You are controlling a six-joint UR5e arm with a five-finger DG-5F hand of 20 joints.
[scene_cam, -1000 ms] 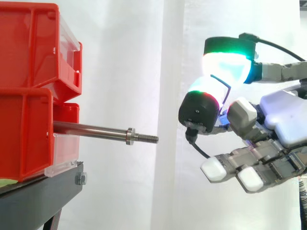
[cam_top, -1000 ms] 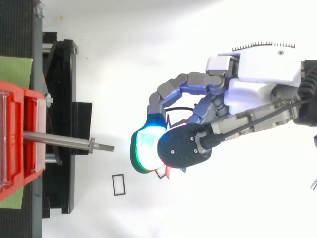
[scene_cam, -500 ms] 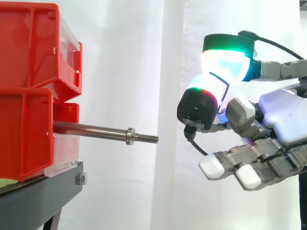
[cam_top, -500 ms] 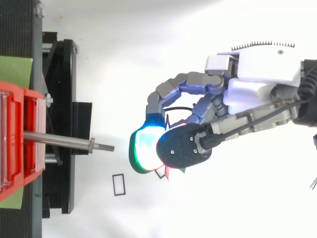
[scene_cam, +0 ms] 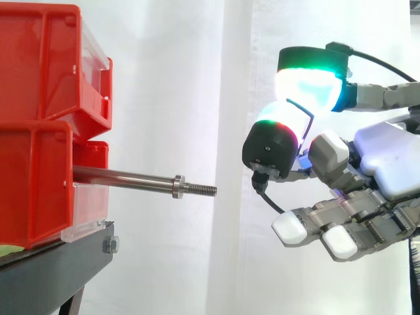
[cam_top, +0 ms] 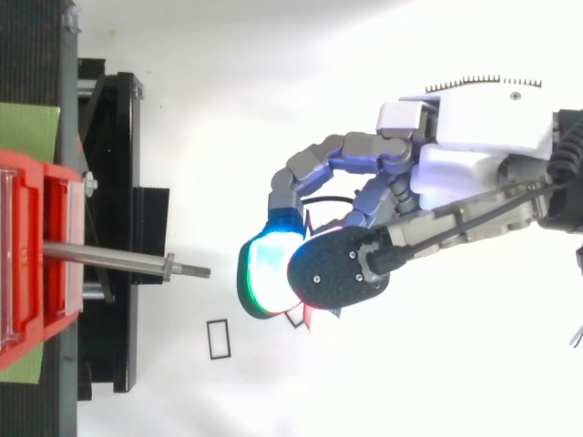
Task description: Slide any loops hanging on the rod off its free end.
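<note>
Hovering level with the rod (scene_cam: 131, 178) and well off its free end, the hand (scene_cam: 387, 164) faces back toward it. Fingers (scene_cam: 308, 88) are curled, two glowing pads pinching what looks like a thin black loop (scene_cam: 302, 111), held beyond the rod's tip.

We see a white curtain (scene_cam: 170, 98) hanging behind the work, brightly and evenly lit, with a soft vertical fold (scene_cam: 237, 65) down its middle. At the lower left of the side view stands a black stand (scene_cam: 59, 269) with a bolt head (scene_cam: 110, 246) on its edge. From above, we look down on a white ground (cam_top: 273, 91) with a small black rectangular outline (cam_top: 218, 339) on it, and a green patch (cam_top: 27, 132) at the left edge.
</note>
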